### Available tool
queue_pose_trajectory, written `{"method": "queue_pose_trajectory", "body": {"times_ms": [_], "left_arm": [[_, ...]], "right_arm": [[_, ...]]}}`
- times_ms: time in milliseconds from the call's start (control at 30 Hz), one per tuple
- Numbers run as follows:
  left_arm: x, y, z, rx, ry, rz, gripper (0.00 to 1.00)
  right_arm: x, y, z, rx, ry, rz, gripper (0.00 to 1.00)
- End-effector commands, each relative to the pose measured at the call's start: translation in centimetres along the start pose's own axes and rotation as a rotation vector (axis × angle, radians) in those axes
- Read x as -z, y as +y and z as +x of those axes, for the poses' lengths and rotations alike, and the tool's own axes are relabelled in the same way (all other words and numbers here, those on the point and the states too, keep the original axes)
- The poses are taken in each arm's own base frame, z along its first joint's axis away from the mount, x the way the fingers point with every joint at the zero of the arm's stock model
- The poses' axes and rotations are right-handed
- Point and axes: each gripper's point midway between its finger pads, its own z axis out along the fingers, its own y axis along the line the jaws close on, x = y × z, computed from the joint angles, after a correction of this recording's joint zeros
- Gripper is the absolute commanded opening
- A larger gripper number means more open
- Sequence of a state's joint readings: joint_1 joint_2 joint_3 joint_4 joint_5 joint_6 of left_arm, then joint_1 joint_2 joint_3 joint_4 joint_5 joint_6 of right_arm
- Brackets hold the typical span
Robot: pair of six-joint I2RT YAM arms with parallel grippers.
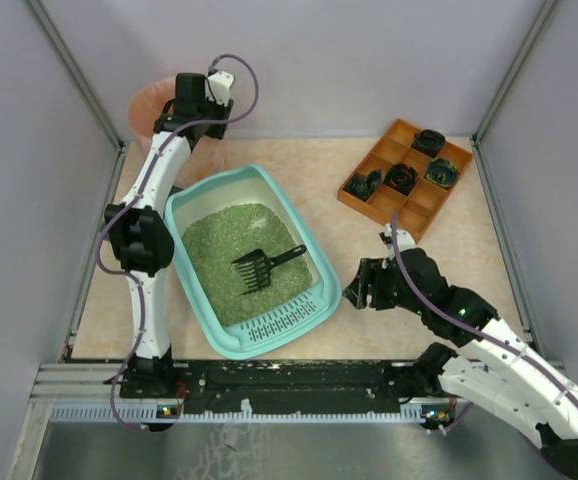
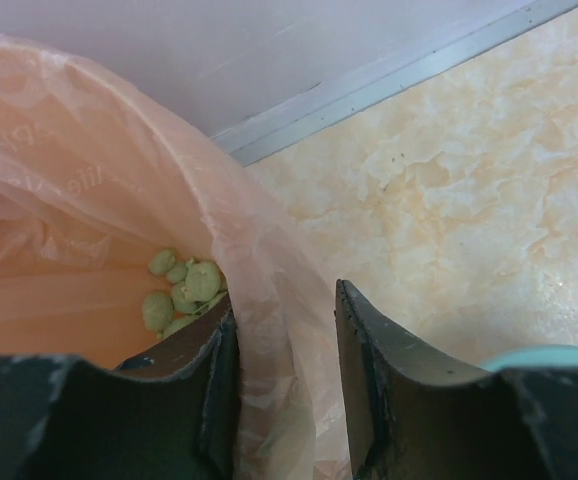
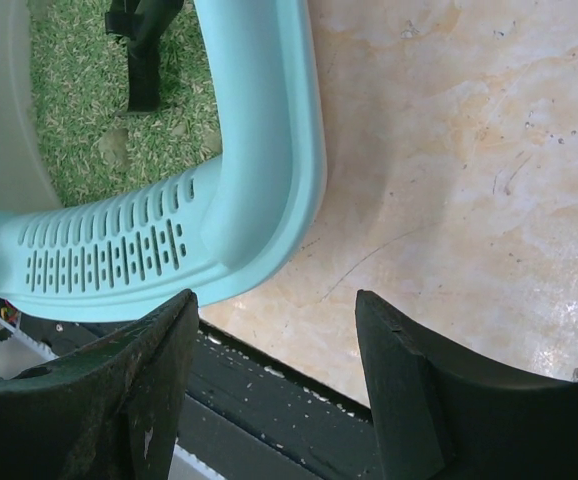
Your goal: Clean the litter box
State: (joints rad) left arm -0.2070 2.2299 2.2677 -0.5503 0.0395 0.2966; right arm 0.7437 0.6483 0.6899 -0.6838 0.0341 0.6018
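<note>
The litter box (image 1: pixel 274 325) is placed on the tabletop (image 1: pixel 319 160) between the two arms, its slotted ledge turned to the near edge. A black scoop (image 1: pixel 259 268) is lying on the green litter (image 1: pixel 214 245), held by nothing. The left end effector (image 2: pixel 285 300) is held over the rim of the peach-lined bin (image 1: pixel 149 105) at the far left. Its fingers are apart and the thin liner (image 2: pixel 89 150) is seen between them, and it is pinched. Some green clumps (image 2: pixel 184 290) are lying already at the bottom of the bin. The right end effector (image 3: pixel 274 297) is released and empty, held above the tabletop just beside the near right corner of the box.

It is judged that one emptying is finished and the scoop must be taken for another pass. The liner should be cleared carefully, so that it is not dragged along. The scoop is best taken by its handle, which points to the right, and the head should be pushed low under the litter and then raised level. The box may slide, so it could be steadied at its corner by the right arm.
</note>
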Motion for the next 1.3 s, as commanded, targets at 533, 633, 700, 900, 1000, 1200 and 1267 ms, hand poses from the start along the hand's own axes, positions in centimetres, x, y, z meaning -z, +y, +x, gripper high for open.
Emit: {"method": "queue_pose_trajectory", "body": {"times_ms": [533,633,700,900,1000,1200,1267], "left_arm": [[7.9,-26.4,-11.6,-0.359,-0.404,0.483,0.00],[9.5,-28.6,-11.6,-0.347,-0.411,0.547,0.00],[10.2,-29.1,-11.7,-0.348,-0.416,0.559,0.00],[8.6,-27.5,-10.0,-0.363,-0.347,0.490,0.00],[8.4,-26.4,-10.1,-0.330,-0.348,0.472,0.00],[8.6,-25.3,-11.4,-0.219,-0.400,0.407,0.58],[8.4,-24.9,-12.0,-0.149,-0.410,0.378,0.67]], "right_arm": [[2.3,-0.1,-2.2,0.006,-0.093,0.020,0.64],[2.6,-0.2,-2.3,0.002,-0.103,0.026,0.64],[2.6,-0.2,-2.4,0.000,-0.106,0.026,0.64],[2.4,0.1,-2.3,-0.005,-0.100,0.017,0.64],[2.3,0.0,-2.3,-0.010,-0.101,0.020,0.64],[2.3,-0.3,-2.5,-0.021,-0.108,0.038,0.64],[2.4,-0.4,-2.5,-0.026,-0.112,0.046,0.64]]}}
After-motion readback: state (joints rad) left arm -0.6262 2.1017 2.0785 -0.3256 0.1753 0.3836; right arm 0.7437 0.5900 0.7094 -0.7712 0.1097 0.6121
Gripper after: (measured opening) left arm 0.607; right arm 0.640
